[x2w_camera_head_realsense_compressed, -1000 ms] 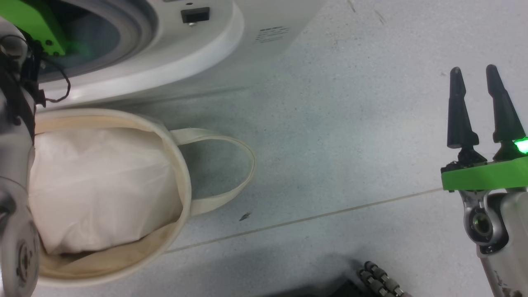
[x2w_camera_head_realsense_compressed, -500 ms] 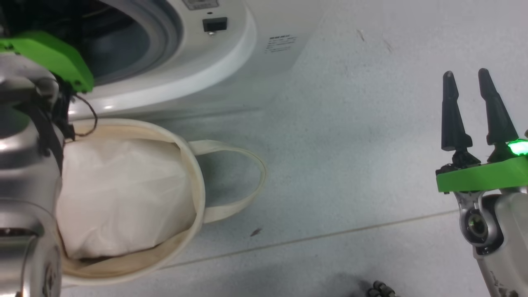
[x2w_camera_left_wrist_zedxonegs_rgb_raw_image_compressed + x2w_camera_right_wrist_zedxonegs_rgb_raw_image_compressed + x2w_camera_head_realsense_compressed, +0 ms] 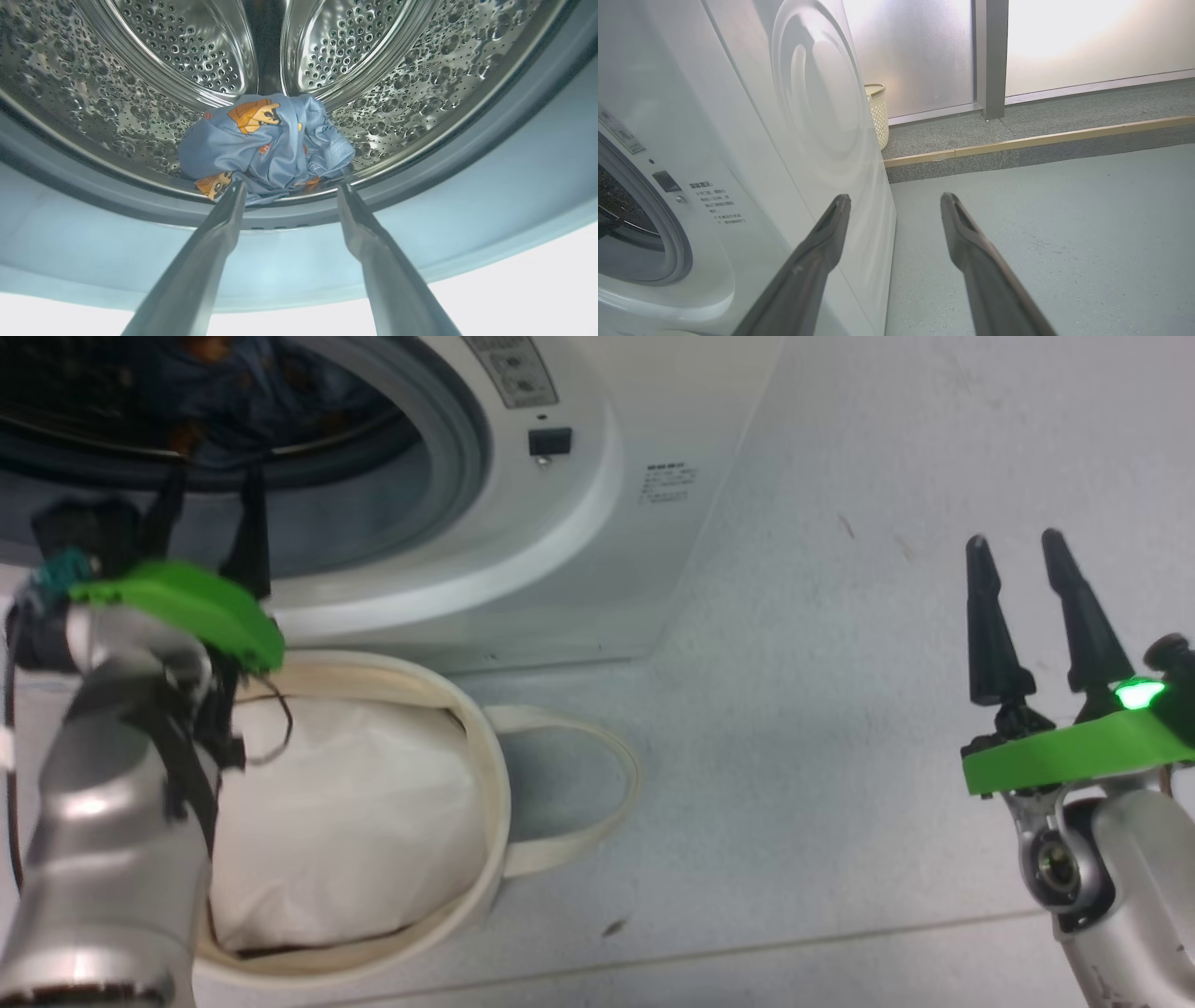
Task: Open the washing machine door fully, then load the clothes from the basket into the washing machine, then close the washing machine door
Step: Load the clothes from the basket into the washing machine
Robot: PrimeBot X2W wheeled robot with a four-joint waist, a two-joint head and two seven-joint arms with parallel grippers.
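Main worry, tbh: the left gripper (image 3: 290, 185) is spread wide with nothing pinched. Its tips are moving near the drum's front lip, and the left tip looks to be touching the edge of the clothes (image 3: 266, 140). If that arm is pulled back carelessly, a fold could be dragged out over the grey gasket (image 3: 289, 217). The garment is sat low at the very front of the drum (image 3: 397, 56), not deep in. Any fabric hanging over the lip could get nipped once the washing machine door is swung shut. A thin cable (image 3: 288, 723) is looped off the left wrist just above the basket (image 3: 490, 775), so a snag on the rim can be imagined. The plain white bundle (image 3: 355, 821) lying in the basket could also be grabbed by mistake.

The right gripper (image 3: 1015, 539) is likewise spread and empty. It is held over the floor (image 3: 840, 803), well apart from the machine's opening.

Materials, fwiw:
- **Gripper fingers:** long, dark, matte and tapered.
- **Basket:** soft cream canvas, round, with a floppy loop handle (image 3: 597, 831) flopped onto the speckled grey floor.
- **Bundle:** smooth and lightly creased.
- **Clothes:** thin light blue fabric, balled up, dotted with orange-brown cartoon patches.
- **Gasket:** dull, smooth rubber.
- **Drum:** shiny perforated steel with raised ribs.
- **Washing machine (image 3: 672, 420):** cased in glossy white.
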